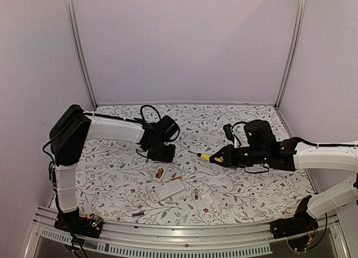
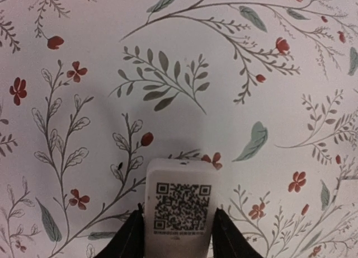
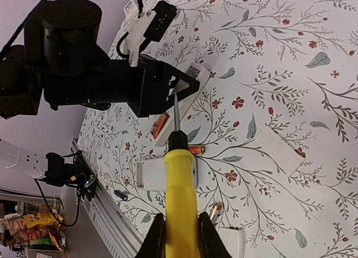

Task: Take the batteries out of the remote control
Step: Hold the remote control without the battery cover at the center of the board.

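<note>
Camera layout: three views over one floral table (image 1: 112, 185).
Top external sits high behind the arm bases, angled down, wide enough for the whole tabletop. Left wrist looks straight down, very close, with the remote's (image 2: 179, 210) QR end at its lower edge. Right wrist sights along the screwdriver (image 3: 180, 185) across the table toward the left gripper (image 3: 189, 84). All three views share that remote.

QR code sticker (image 2: 183, 206) on white remote control (image 2: 180, 171); no legible words or numbers anywhere.
</note>
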### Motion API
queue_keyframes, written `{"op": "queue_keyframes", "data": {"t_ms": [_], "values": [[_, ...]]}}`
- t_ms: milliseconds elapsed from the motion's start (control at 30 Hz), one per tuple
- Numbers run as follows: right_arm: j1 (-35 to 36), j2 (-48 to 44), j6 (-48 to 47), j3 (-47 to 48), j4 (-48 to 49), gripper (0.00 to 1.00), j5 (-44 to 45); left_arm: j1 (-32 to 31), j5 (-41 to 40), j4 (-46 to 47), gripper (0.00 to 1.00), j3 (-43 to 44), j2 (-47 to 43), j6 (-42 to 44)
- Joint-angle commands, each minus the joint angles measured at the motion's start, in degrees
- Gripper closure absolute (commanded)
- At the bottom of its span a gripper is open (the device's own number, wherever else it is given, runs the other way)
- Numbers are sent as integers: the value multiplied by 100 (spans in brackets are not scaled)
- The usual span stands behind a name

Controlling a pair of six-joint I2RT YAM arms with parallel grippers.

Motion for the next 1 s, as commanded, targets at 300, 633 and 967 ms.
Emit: {"op": "queue_keyframes", "data": {"t_ms": [300, 633, 967], "values": [[62, -396, 60, -232, -105, 100, 191, -119, -281, 2483, 75, -1713, -2043, -283], [442, -405, -299, -46, -188, 100, 217, -83, 701, 4849, 75, -3102, -2899, -604], [1439, 532, -390, 1180, -1309, 100, 1741, -336, -924, 2670, 80, -2462, -2356, -1276]]}}
